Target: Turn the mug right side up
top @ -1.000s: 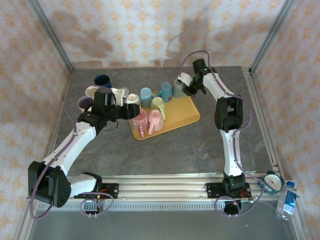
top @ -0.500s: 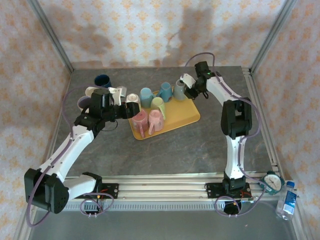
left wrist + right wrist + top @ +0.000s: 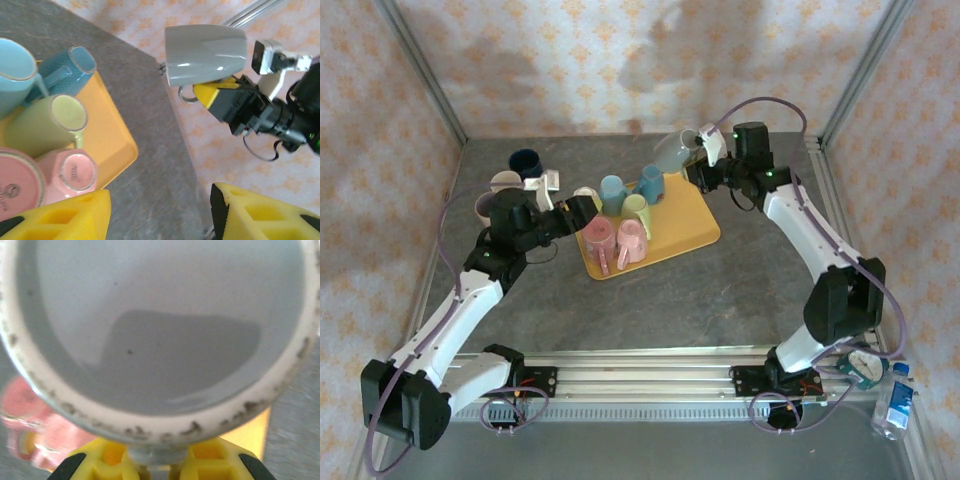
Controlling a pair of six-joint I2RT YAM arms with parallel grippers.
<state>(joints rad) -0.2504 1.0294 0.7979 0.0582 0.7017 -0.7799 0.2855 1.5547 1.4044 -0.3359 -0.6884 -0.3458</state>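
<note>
Lower in the top view, the left fingers [image 3: 70, 215] stand spread with nothing between them, just beside the left edge of the yellow plastic tray [image 3: 705, 225]; they have drawn back a little and hold nothing. The tray sits on the grey stone-look tabletop [image 3: 720, 290]. Further back, the main change: the grey ceramic mug [image 3: 672, 150], which a second ago stood at the tray's upper right corner, is now lifted clear and hangs at upper centre of the frame. The right fingers [image 3: 215, 92] are pressed together, pinching it at the handle. It lies on its side, base toward the right wrist camera. Judgement: the inversion is roughly half done, and setting down remains.
</note>
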